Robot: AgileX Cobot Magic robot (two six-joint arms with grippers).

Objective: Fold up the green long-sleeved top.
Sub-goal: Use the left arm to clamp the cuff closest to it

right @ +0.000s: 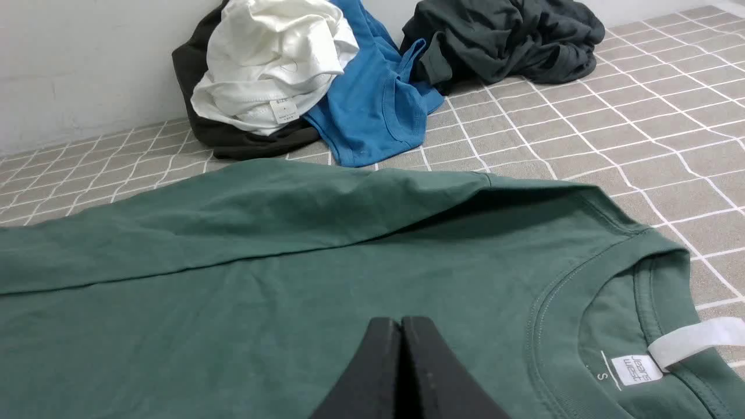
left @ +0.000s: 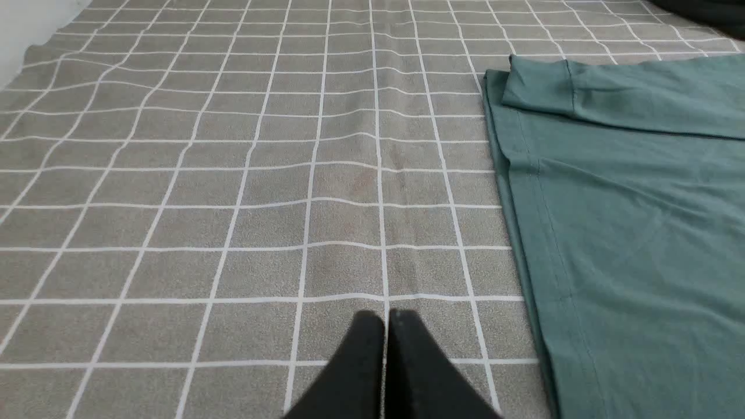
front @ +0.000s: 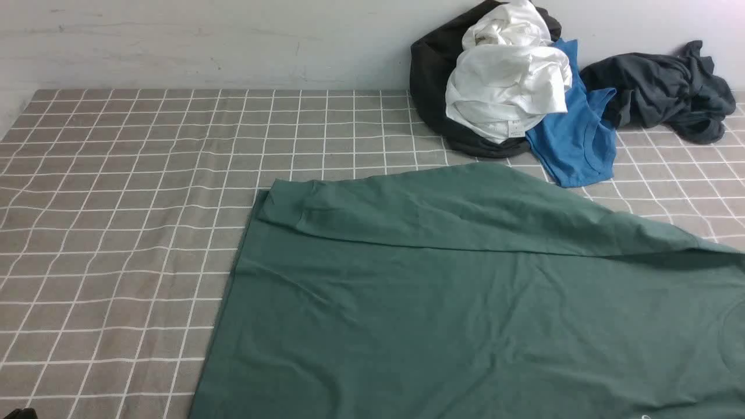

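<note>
The green long-sleeved top lies spread flat on the checked cloth, filling the near right of the front view, with one sleeve folded across its far part. It also shows in the left wrist view and the right wrist view, where its collar and white label are seen. My left gripper is shut and empty above bare checked cloth, beside the top's hem edge. My right gripper is shut and empty above the top's body near the collar. Only a bit of my left gripper shows in the front view.
A pile of a black garment, a white garment and a bright blue top sits at the back by the wall. A dark charcoal garment lies at the back right. The grey checked cloth covers the table.
</note>
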